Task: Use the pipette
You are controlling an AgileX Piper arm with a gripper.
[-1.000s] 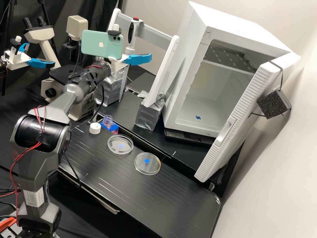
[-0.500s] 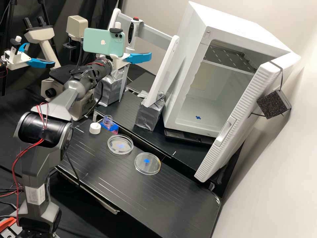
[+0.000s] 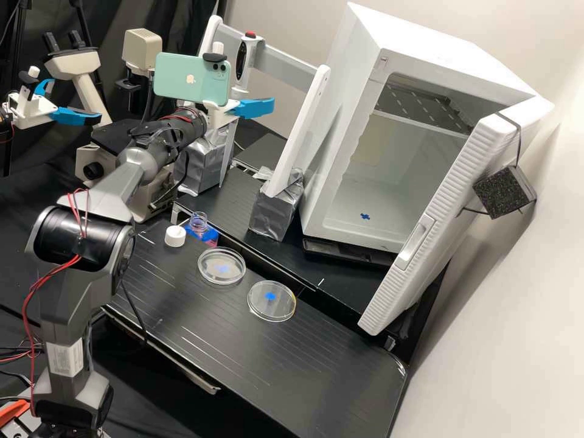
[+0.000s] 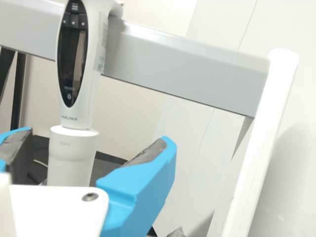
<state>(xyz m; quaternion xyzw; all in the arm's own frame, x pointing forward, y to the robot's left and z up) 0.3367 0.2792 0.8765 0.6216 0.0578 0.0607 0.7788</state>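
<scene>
Against a pale wall (image 3: 280,24), an electronic pipette (image 4: 94,74) is upright at the grey crossbar (image 4: 182,69), the gripper (image 4: 96,136) spread wide before it. Centring the pipette, then closing evenly, should limit tilting.

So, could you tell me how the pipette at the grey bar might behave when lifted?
The pipette looks like hard plastic, so it probably won't flex. Its smooth, rounded lower body could twist in a loose grip. Long, narrow and upright at the grey bar, it may tilt if lifted unevenly.
</scene>
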